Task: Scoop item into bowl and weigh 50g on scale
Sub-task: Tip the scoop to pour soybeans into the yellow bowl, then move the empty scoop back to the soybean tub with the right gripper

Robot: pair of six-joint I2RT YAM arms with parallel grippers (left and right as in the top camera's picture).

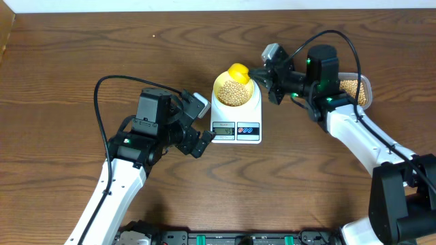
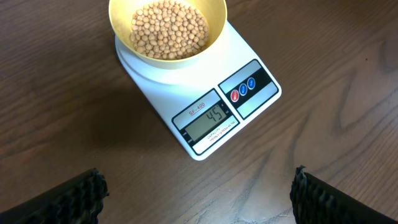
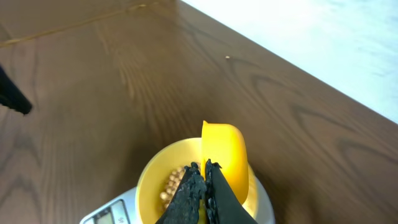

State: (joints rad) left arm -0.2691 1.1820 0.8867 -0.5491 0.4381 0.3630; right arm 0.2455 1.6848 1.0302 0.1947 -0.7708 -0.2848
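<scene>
Light, loose beans (image 2: 168, 28), apt to roll, lie in the bowl (image 2: 120, 25) on the scale (image 2: 163, 87), reading 45. We judge the stiff scoop (image 3: 225, 149) best held by its handle, where the right gripper (image 3: 204, 171) pinches it; the left gripper (image 2: 199, 190) hangs spread.

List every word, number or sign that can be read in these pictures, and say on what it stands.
"45": on the display of the scale.
"SF-400": printed just above the display.
Small print under the display: too small to read.
Signs on the red and blue buttons: too blurred to read.
Nothing else in the pictures bears text.
</scene>
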